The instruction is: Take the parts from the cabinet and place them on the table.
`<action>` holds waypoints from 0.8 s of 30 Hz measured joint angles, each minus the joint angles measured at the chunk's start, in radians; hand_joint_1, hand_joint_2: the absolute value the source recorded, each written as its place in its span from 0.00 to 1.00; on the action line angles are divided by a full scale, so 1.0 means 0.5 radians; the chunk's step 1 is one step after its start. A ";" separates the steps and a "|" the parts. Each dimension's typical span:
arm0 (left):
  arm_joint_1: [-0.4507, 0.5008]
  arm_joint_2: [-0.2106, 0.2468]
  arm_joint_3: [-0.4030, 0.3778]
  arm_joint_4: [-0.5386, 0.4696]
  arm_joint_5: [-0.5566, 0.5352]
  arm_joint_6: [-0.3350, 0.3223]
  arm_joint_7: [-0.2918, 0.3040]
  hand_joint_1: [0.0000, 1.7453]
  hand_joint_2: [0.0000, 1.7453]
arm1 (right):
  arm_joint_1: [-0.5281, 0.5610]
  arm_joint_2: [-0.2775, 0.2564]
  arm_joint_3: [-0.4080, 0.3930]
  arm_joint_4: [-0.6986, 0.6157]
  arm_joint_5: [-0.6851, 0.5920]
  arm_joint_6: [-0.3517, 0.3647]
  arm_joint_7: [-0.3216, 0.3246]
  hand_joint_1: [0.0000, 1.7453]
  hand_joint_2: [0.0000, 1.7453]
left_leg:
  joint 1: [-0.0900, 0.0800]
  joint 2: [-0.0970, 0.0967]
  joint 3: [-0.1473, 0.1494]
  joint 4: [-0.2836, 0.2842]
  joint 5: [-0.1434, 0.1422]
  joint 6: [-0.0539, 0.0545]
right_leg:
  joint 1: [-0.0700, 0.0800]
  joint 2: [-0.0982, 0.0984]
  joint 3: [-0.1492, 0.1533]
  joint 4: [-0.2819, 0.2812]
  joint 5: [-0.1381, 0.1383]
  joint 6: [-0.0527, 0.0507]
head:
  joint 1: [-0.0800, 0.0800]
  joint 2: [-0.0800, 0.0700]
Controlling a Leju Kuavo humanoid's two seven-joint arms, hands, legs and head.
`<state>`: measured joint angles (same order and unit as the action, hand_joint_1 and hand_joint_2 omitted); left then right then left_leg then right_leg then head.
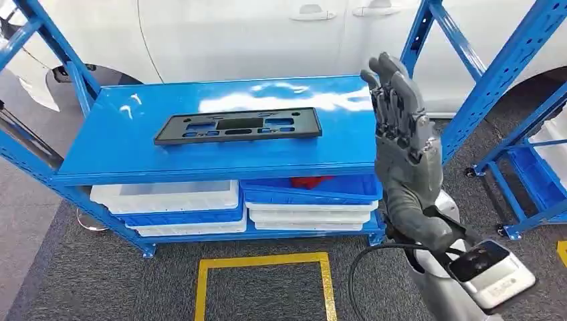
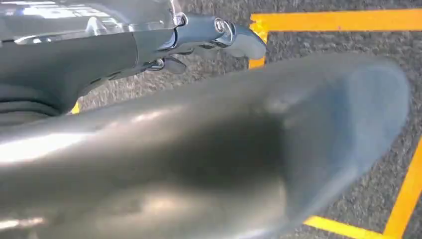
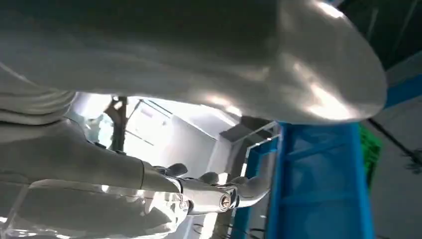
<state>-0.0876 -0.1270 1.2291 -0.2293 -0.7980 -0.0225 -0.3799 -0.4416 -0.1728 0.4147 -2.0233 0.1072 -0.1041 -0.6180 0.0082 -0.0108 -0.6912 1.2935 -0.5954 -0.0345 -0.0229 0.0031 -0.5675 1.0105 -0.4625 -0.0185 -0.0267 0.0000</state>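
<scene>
While the black plate (image 1: 237,126) lies flat at centre-left of the head view, on the blue worktop (image 1: 120,150), white bins (image 1: 167,197) and a blue bin (image 1: 314,189) sit on the shelf beneath. At right, the right hand (image 1: 401,127) is raised, released, fingers straight, holding nothing. The left hand (image 2: 199,37) hangs over the carpet; its state I cannot tell. Swinging left carelessly, the raised hand could push the plate off the worktop's edge.
</scene>
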 joint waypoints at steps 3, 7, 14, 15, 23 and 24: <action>0.005 0.000 0.008 0.001 0.005 0.001 0.000 0.00 0.00 | 0.000 0.000 0.002 0.012 -0.005 0.002 0.002 0.00 0.00 | 0.014 0.006 -0.066 -0.051 0.168 -0.013 | -0.005 0.004 0.059 0.000 -0.047 0.011 | -0.002 0.000; 0.006 0.000 0.024 0.002 0.006 0.003 0.001 0.00 0.00 | -0.010 0.007 0.005 0.022 -0.005 0.025 0.015 0.00 0.00 | -0.006 0.010 0.137 -0.559 0.392 0.026 | -0.003 0.010 0.137 -0.007 -0.118 0.057 | -0.004 0.000; 0.001 -0.002 0.027 0.002 -0.005 0.005 0.006 0.00 0.00 | -0.013 0.009 0.008 0.034 -0.005 0.025 0.014 0.00 0.00 | -0.002 0.007 0.218 -0.588 0.322 0.125 | -0.001 0.004 -0.088 0.429 -0.238 0.103 | 0.015 0.000; 0.000 -0.003 0.027 0.002 -0.010 0.006 0.006 0.00 0.00 | -0.007 0.008 0.009 0.037 -0.005 0.025 0.014 0.00 0.00 | -0.007 0.007 0.230 -0.588 0.308 0.131 | 0.001 0.004 -0.189 0.569 -0.305 0.104 | 0.014 0.001; 0.006 -0.024 0.027 0.007 -0.024 0.008 -0.001 0.00 0.00 | 0.018 0.018 0.008 0.093 -0.150 0.127 0.062 0.00 1.00 | -0.032 0.003 0.351 -0.581 0.175 0.084 | 0.043 -0.009 -0.171 0.042 0.095 0.031 | 0.017 0.000; 0.008 -0.024 0.027 0.007 -0.025 0.009 -0.001 0.00 0.00 | 0.022 0.024 0.005 0.099 -0.186 0.154 0.070 0.00 1.00 | -0.032 0.005 0.374 -0.570 0.177 0.071 | 0.044 -0.004 -0.170 0.034 0.105 0.019 | 0.018 0.000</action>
<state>-0.0835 -0.1392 1.2425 -0.2258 -0.8106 -0.0180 -0.3803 -0.4308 -0.1610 0.4173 -1.9738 0.0143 -0.0272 -0.5830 -0.0078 -0.0084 -0.5041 1.0084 -0.5068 0.0012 -0.0009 0.0010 -0.6524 1.0276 -0.4100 -0.0088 -0.0176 0.0000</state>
